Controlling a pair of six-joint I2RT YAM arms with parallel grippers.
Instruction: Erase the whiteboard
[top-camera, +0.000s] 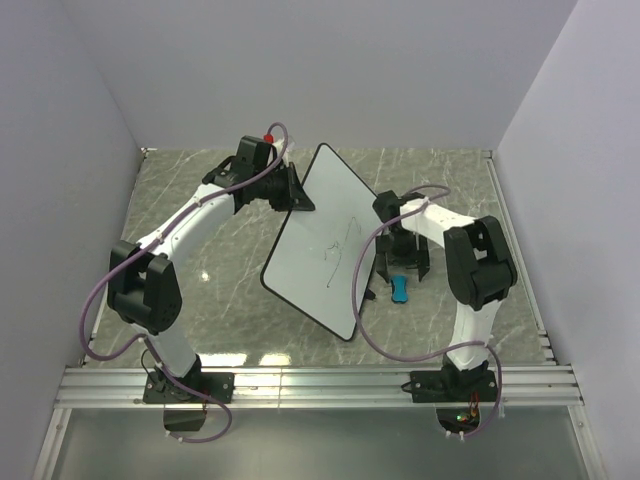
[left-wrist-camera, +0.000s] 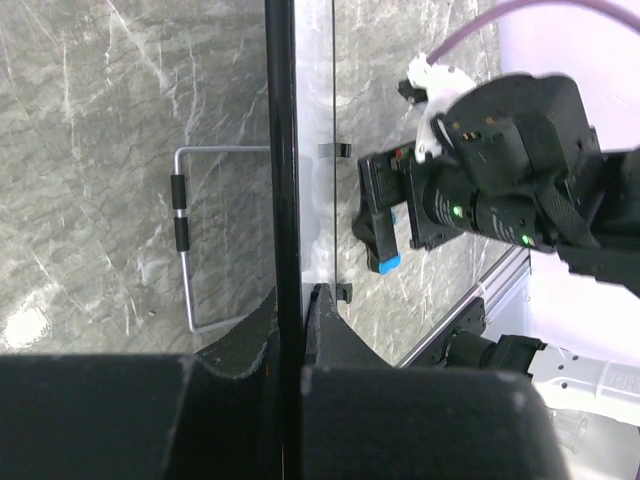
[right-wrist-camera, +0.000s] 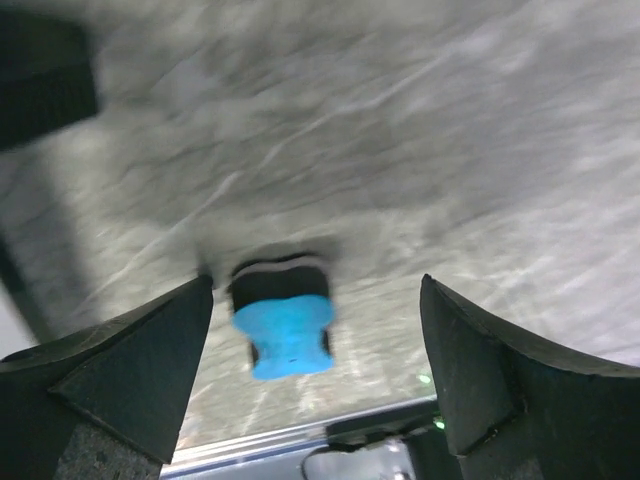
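Plainly, the board (top-camera: 325, 245) stands tilted up off the bench (top-camera: 220, 300) in the middle of the scene. Its white face is turned up and to the right, and black scribbles (top-camera: 340, 242) sit near its centre. The left hand (left-wrist-camera: 300, 300) pinches the board's black rim at the far-left edge, one finger on each face, and props it there.

The right hand (right-wrist-camera: 315, 295) hangs just right of the board with its fingers spread, pointing down at the eraser (right-wrist-camera: 283, 325). The eraser lies flat on the bench directly below, in the gap between the two fingers. The wrist view is blurred, but the fingers look apart from it.

The eraser's long axis runs roughly near to far, so the fingers seem to flank its long sides. That looks like a fair line-up for a grasp across the narrow way. The right hand is by far the nearer, and the left is taken up with the board.

The step in hand is probably the pick-up: a straight drop and a squeeze. From there the scribbles lie to the left, so the wipe would need a leftward carry onto the sloped face. The marks are still unwiped.
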